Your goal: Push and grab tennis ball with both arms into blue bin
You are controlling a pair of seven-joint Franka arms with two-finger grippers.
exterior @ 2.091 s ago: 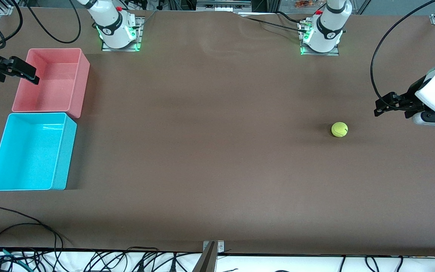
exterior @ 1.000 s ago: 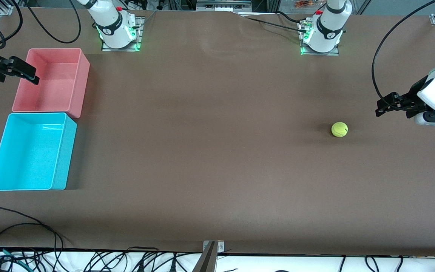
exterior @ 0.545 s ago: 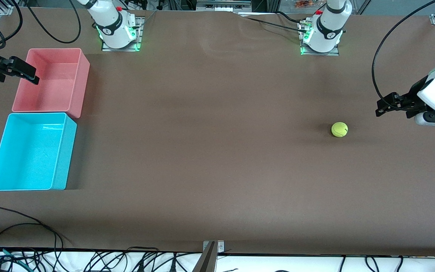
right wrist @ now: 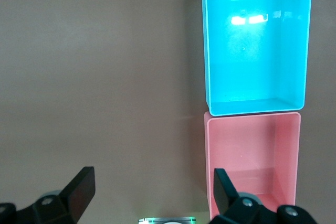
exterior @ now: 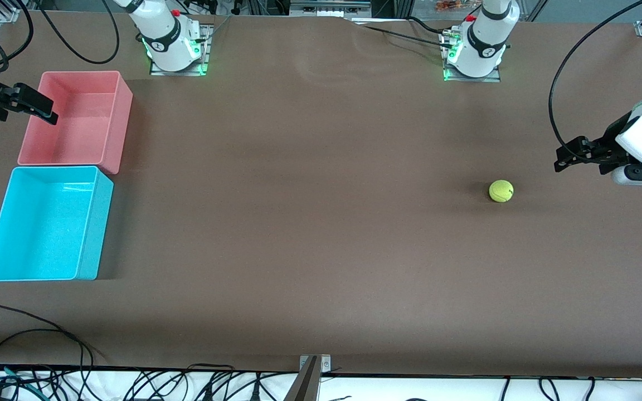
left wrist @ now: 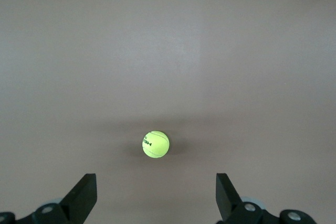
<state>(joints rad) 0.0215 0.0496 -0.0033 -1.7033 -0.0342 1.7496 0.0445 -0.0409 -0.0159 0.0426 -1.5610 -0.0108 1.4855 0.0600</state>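
The tennis ball point(exterior: 501, 191) lies on the brown table toward the left arm's end. My left gripper point(exterior: 564, 156) is open and empty above the table, beside the ball and still closer to that end, apart from it. In the left wrist view the ball point(left wrist: 156, 144) lies ahead of the open gripper point(left wrist: 155, 195). The blue bin point(exterior: 42, 223) stands empty at the right arm's end. My right gripper point(exterior: 48, 110) is open and empty over the pink bin's outer rim. In the right wrist view the blue bin point(right wrist: 254, 40) lies ahead of the open gripper point(right wrist: 152, 190).
A pink bin point(exterior: 76, 117) of like size touches the blue bin, farther from the front camera; it also shows in the right wrist view point(right wrist: 252, 156). The two arm bases point(exterior: 176, 50) point(exterior: 474, 55) stand along the table's edge. Cables point(exterior: 31, 334) lie at the near edge.
The left arm has shifted very slightly. The ball, the bins and the right arm have not moved.
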